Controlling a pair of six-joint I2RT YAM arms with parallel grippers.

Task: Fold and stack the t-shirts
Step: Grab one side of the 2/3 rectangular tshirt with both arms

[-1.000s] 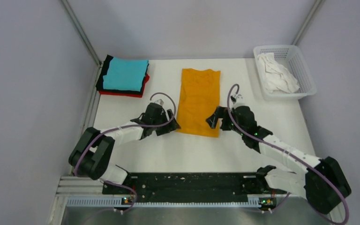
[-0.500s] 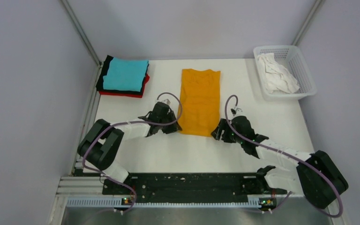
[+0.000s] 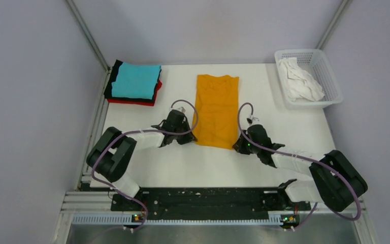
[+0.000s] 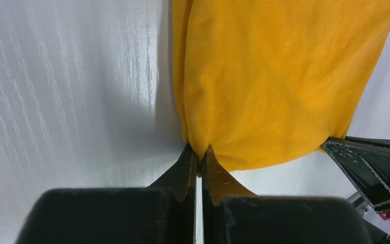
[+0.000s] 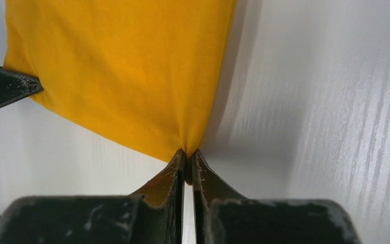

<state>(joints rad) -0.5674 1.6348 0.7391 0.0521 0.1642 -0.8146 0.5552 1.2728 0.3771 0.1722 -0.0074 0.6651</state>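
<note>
The orange-yellow t-shirt (image 3: 216, 109) lay centre-frame on the table (image 3: 294, 122). I judged it limp, light cloth. My left tool (image 4: 199, 151) and right tool (image 5: 188, 152) each pinched a lower corner, the sensible hold.

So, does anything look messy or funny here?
Only the white t-shirt, scrunched up in the basket instead of folded. The orange-yellow t-shirt lies flat, left gripper and right gripper pinching its near corners, and the folded stack looks tidy.
</note>
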